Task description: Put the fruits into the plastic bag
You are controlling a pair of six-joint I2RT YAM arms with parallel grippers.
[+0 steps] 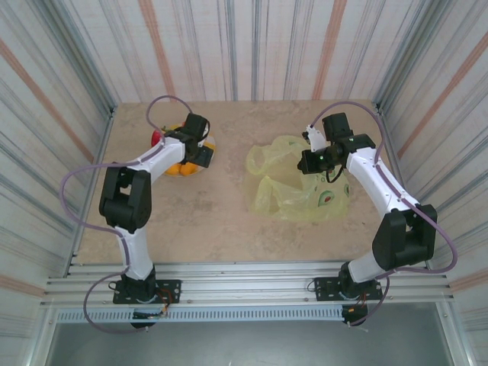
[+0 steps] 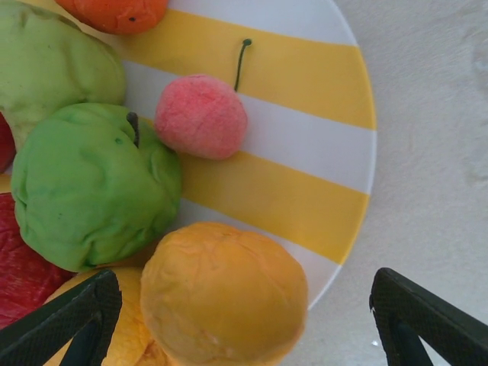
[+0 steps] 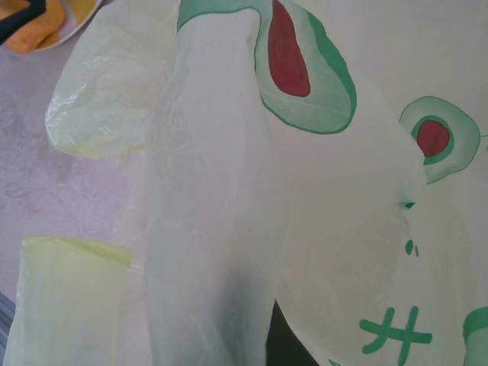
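1. A beige, marble-patterned table is seen.
2. A round yellow-and-white striped plate is set on its far left part.
3. A crumpled yellow-green plastic bag is spread on its right part, well apart from the plate.

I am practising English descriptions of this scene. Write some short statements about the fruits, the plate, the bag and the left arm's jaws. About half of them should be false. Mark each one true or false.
1. The pink fruit lies on the striped plate. True.
2. The left gripper has its jaws shut on the yellow-orange fruit. False: the jaws stand open on either side of that fruit and hold nothing.
3. In the top view, the plastic bag lies to the right of the plate. True.
4. The plate has blue stripes. False: its stripes are yellow and white.
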